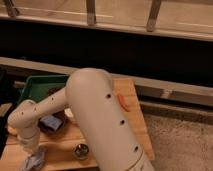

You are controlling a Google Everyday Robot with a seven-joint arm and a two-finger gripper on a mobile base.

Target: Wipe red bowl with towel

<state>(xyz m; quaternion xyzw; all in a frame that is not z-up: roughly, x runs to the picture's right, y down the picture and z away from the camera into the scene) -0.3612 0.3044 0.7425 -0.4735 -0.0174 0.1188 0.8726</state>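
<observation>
The towel (35,161), a crumpled grey-blue rag, lies on the wooden table (134,120) at the bottom left of the camera view. My gripper (30,151) points down at the end of the white arm and is pressed into the towel's top, shut on its folds. My wrist hides most of the fingers. The red bowl (10,130) shows only as a small orange-red sliver at the left edge, just up and left of the gripper and partly behind my forearm.
A green tray (37,84) sits at the table's back left. A blue-grey block (50,122) and a white cup (68,113) lie behind my forearm. A small metal cup (81,150) stands right of the towel. A dark wall and rail run behind.
</observation>
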